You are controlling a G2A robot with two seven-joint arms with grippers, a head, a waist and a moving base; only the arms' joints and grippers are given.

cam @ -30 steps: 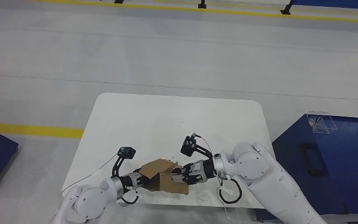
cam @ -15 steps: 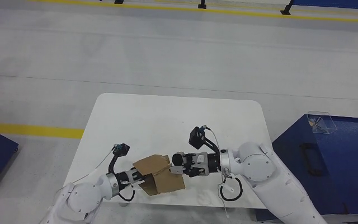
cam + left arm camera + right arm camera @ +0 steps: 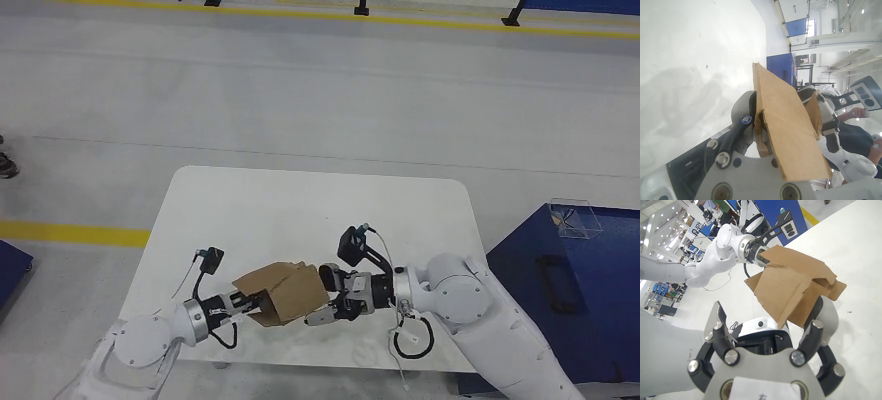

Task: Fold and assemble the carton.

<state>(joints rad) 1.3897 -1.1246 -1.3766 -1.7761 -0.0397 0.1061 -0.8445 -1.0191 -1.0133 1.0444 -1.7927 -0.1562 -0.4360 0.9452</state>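
Closest to you, your left gripper (image 3: 759,121) is closed tight on one end of the carton (image 3: 787,123). One grey finger (image 3: 750,103) presses on the outside of the cardboard, and the other is tucked behind a panel, so the carton stands out straight ahead of that gripper. The carton is brown, partly folded cardboard held above the desk (image 3: 300,210), close to the desk's near edge.

In the top view the carton's (image 3: 285,292) long axis runs from your left gripper (image 3: 243,300) across to your right gripper (image 3: 323,296), roughly along that near edge. The loose, half-bent flaps are at the end that points toward the right gripper.

Your right gripper (image 3: 770,313) is spread wide and grips nothing. The flap end of the carton (image 3: 791,279) reaches into the gap between its fingers. One corner of a panel hangs in that gap, and another flap lies just beside the far finger (image 3: 826,313). You cannot tell whether that flap touches the finger.

Beyond both grippers the white desk stretches away. Past it is the grey floor (image 3: 320,90) with a yellow line (image 3: 70,233), and a blue cabinet (image 3: 570,280) stands off to the right gripper's side.
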